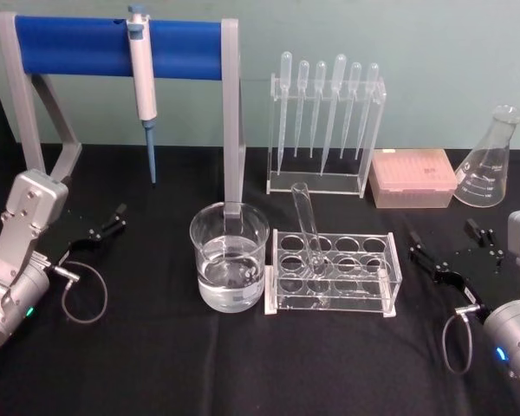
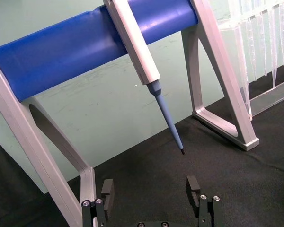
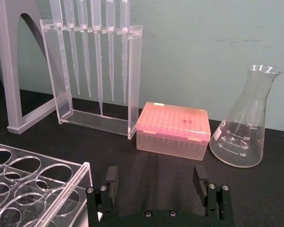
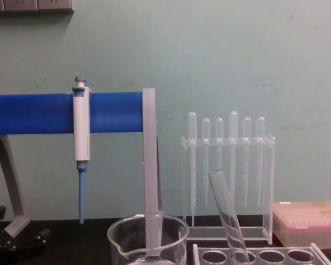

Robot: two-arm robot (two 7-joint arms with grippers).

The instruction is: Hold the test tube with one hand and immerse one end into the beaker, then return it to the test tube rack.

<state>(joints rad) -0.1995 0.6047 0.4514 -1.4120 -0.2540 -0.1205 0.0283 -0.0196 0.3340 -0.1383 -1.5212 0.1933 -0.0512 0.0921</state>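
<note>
The test tube [image 1: 307, 224] stands tilted in a clear acrylic rack [image 1: 333, 274], its round bottom down in one of the front holes and its open rim leaning back toward the wall. In the chest view the test tube [image 4: 227, 221] slants up and to the left out of the rack [image 4: 265, 256]. Just beside the rack, on the robot's left, sits the beaker [image 1: 229, 255], upright and partly filled with clear liquid, close to the rack's end.

Everything rests on a counter [image 1: 156, 364] covered with a black cloth, set against a pale green wall [image 4: 220, 55]. Behind the beaker rises a grey stand with a blue crossbar [image 1: 113, 48], and a blue-and-white pipettor [image 1: 142, 82] hangs from that bar, tip down. Behind the rack a clear holder carries a row of plastic pipettes [image 1: 325, 108]. To its right lie a pink tip box [image 1: 412, 178] and then an empty conical flask [image 1: 488, 160].

The left hand [image 1: 104, 227] rests low over the cloth at the left, well apart from the beaker and farther still from the test tube; its fingers [image 2: 107, 190] stand apart with nothing between them. The right hand [image 1: 446, 247] sits at the right, near the rack's right end but not touching it, and apart from the test tube; its fingers [image 3: 111, 178] are likewise spread and hold nothing.
</note>
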